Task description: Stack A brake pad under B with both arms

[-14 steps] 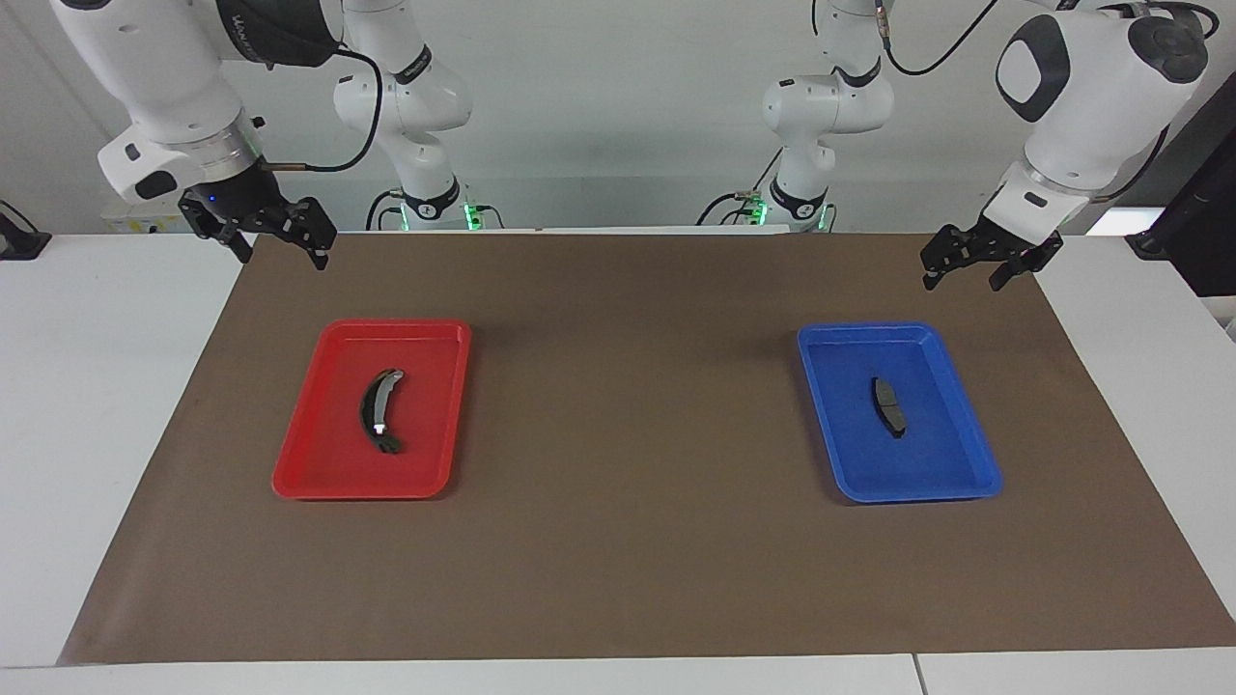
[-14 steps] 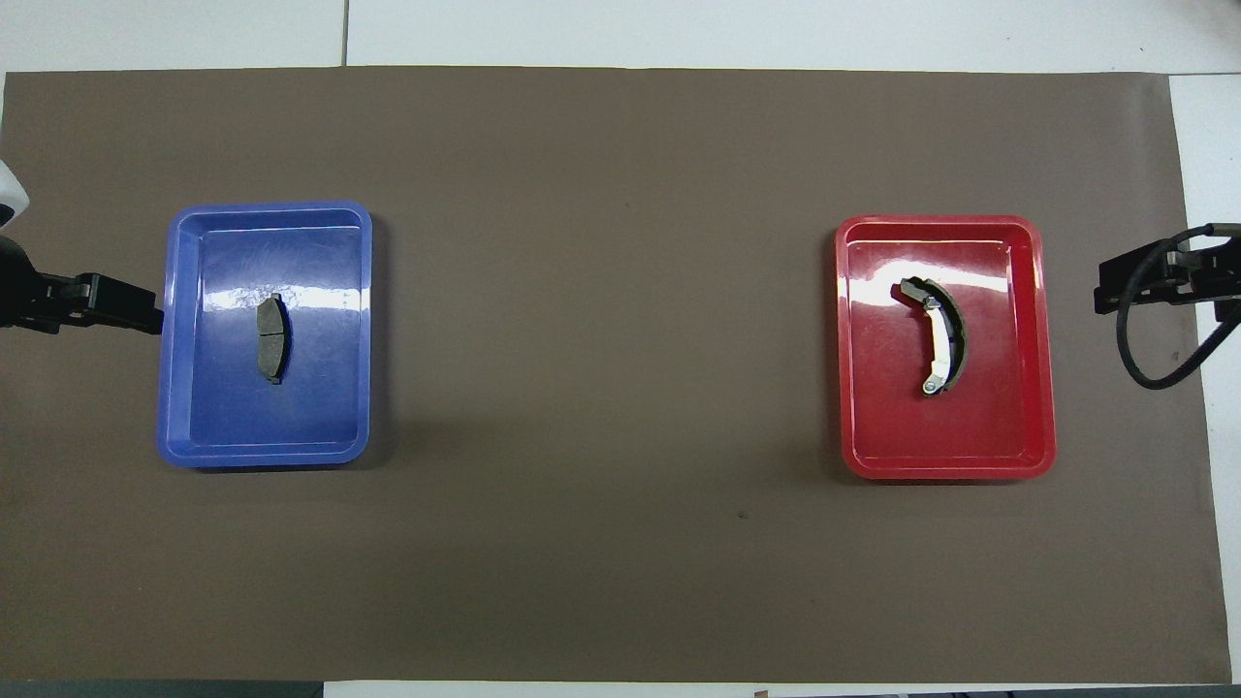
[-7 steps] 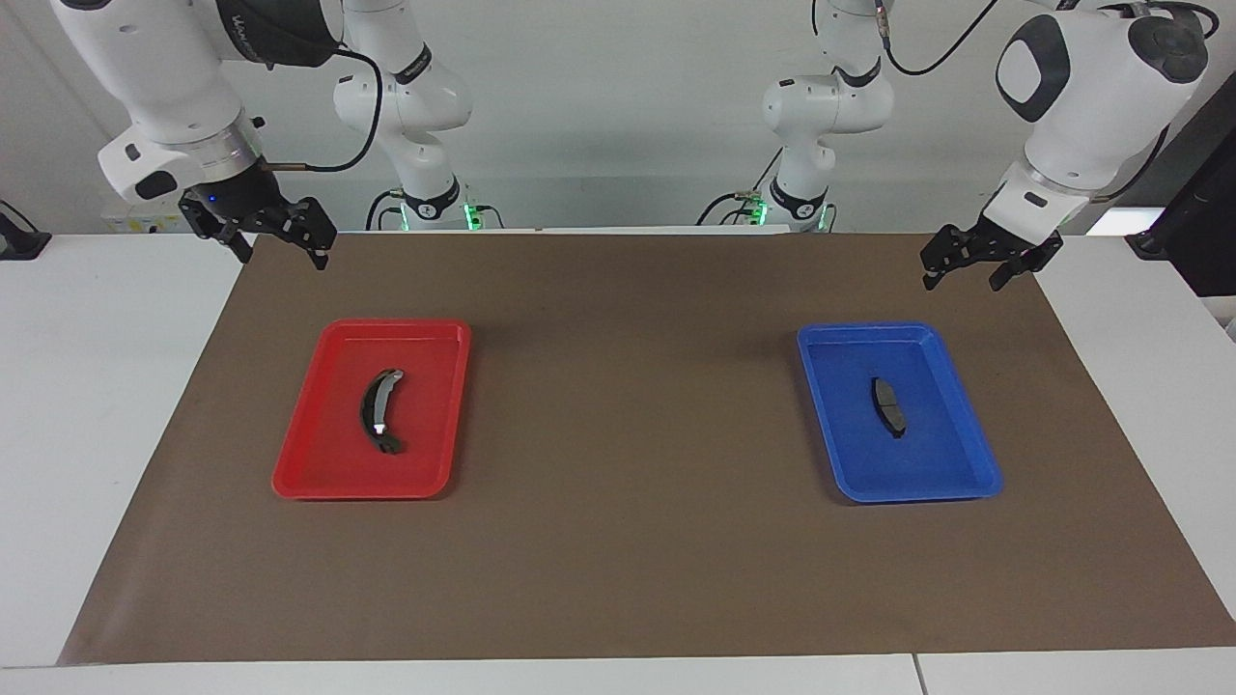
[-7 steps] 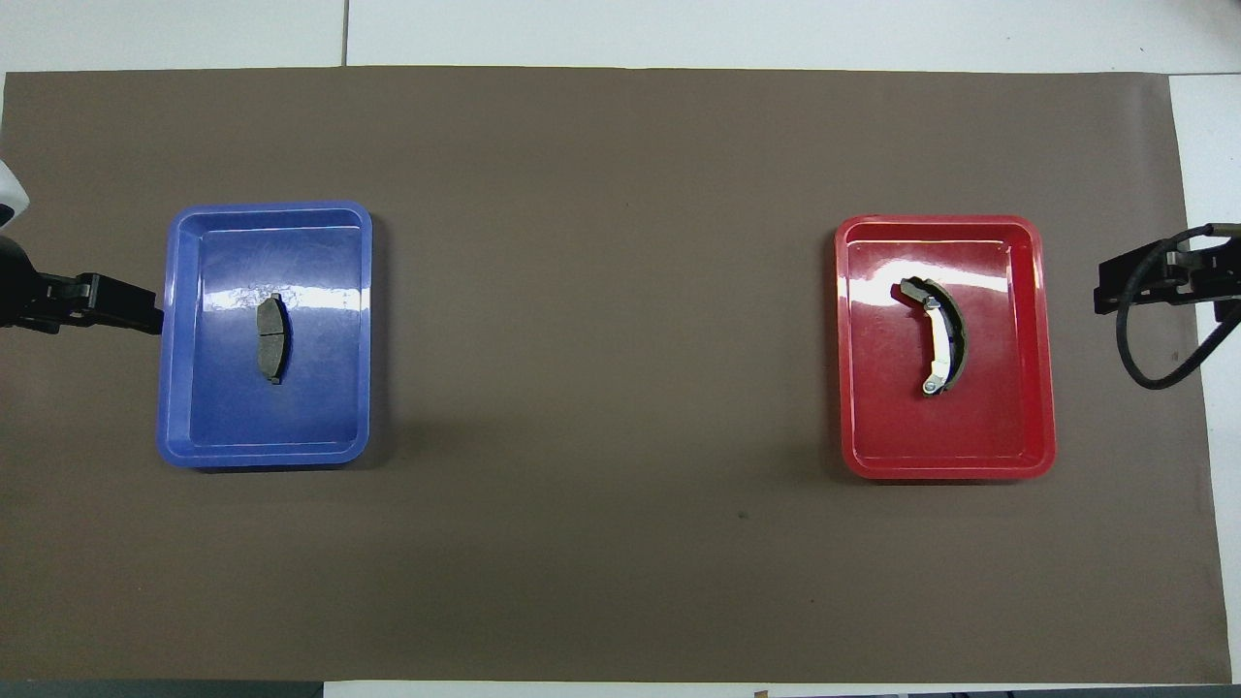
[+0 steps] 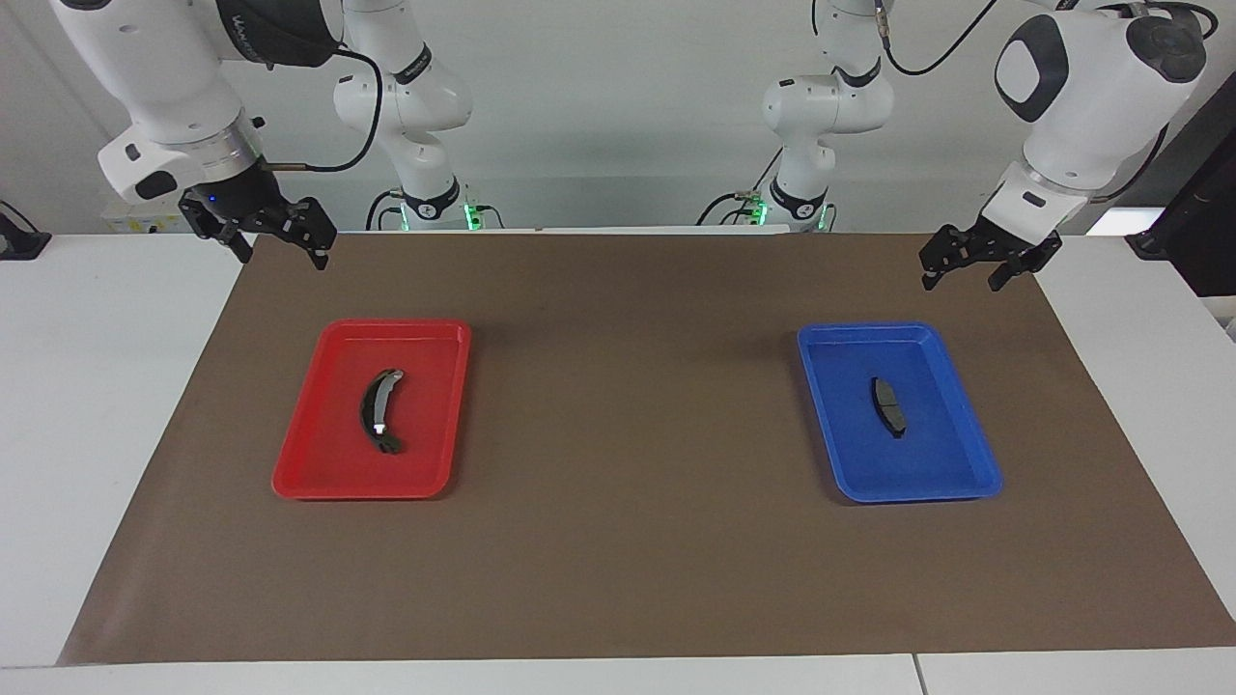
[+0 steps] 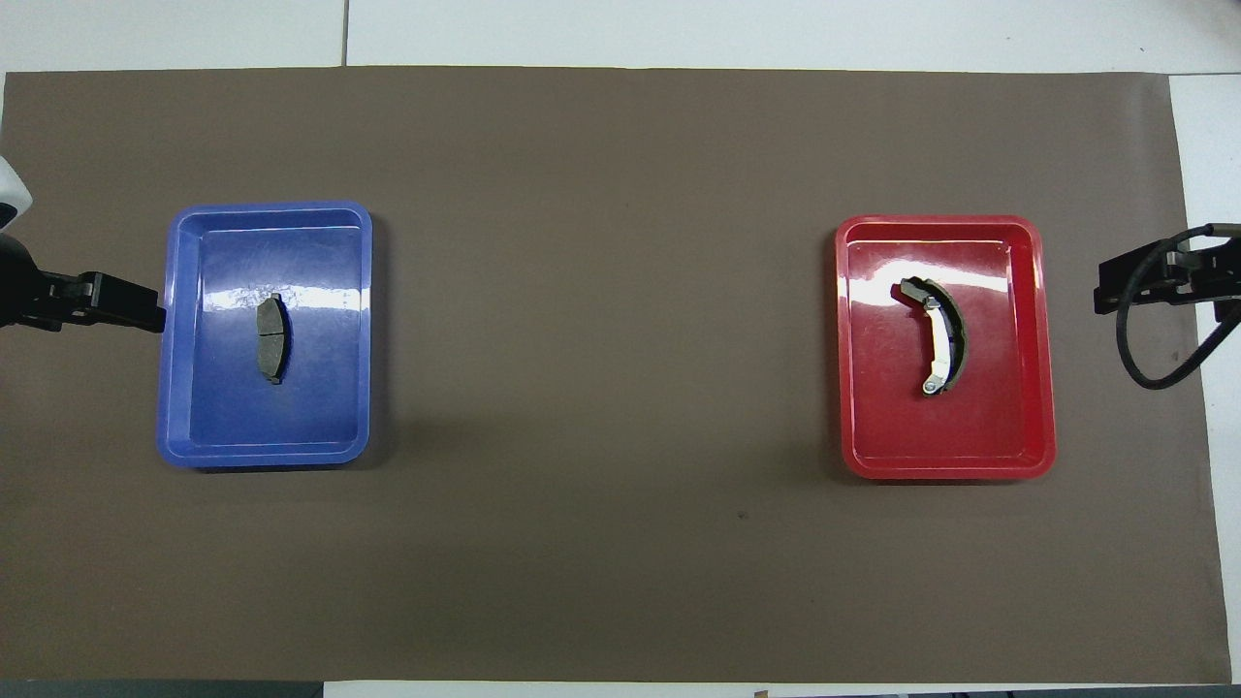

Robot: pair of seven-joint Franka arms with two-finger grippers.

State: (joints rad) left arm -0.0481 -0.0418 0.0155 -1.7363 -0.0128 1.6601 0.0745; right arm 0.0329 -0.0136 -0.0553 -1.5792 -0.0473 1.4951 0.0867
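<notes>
Dark-grey and stiff, the A brake pad (image 5: 889, 405) lies flat in the blue tray (image 5: 966, 425); pinch it across its short width. B (image 5: 379, 409), heavier-looking, rests in the red tray (image 5: 309, 454). Left gripper (image 5: 976, 270) and right gripper (image 5: 272, 241) hang spread, empty, above the worktop.

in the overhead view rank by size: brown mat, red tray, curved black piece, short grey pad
1. brown mat
2. red tray
3. curved black piece
4. short grey pad

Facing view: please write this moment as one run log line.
left gripper open, over mat | right gripper open, over mat | short pad in blue tray | curved piece in red tray
</notes>
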